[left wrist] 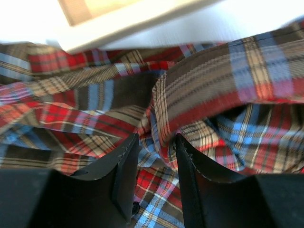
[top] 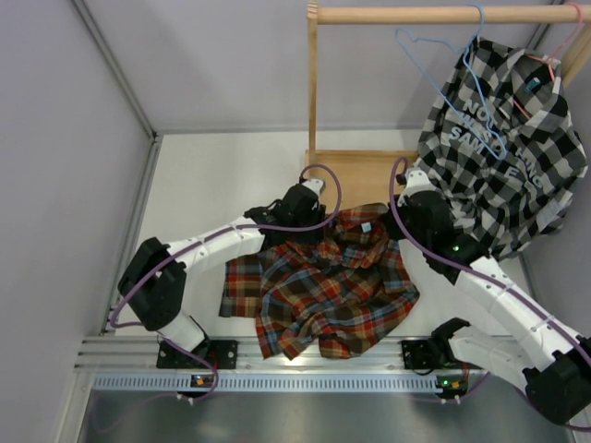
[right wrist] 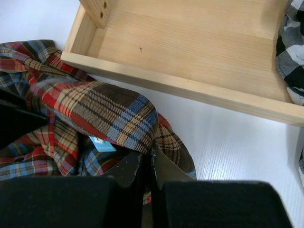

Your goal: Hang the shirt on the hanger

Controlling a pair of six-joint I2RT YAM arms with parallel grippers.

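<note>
Plaid shirt (top: 323,286) lies crumpled on the white desk (top: 212,185), enclosed by pale grey walls (top: 231,65). Left end effector (left wrist: 156,142) stands part-open astride a fold; right end effector (right wrist: 147,156) is closed on the collar edge. Blue hanger (top: 468,83) hangs from the wooden rail (top: 416,14).

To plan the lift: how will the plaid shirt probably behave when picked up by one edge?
The shirt lies crumpled in soft folds, so it is probably floppy and would sag from one grip point. The cloth looks thin, so likely light. Its matte woven surface suggests it will not slip easily.
</note>
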